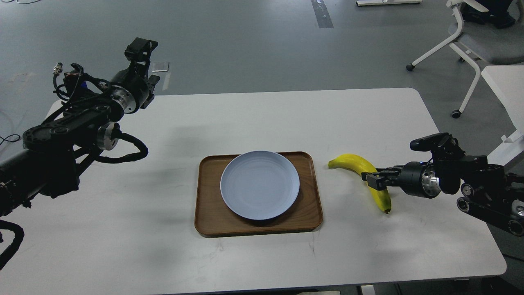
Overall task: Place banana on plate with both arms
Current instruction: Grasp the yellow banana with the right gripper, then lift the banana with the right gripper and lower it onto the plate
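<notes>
The yellow banana [351,162] lies on the white table right of the tray, stem pointing left toward the tray, dark tip toward me. My right gripper [373,180] comes in low from the right and its fingers are closed on the banana's middle. The pale blue-grey plate [260,184] sits empty on the brown wooden tray [208,221] at the table's centre. My left gripper [141,46] is raised above the far left corner of the table, far from both; its fingers cannot be told apart.
The white table [123,229] ends close behind the left arm and beneath the right arm. A white office chair [470,37] and another white tabletop [505,84] stand beyond the right edge on the grey floor.
</notes>
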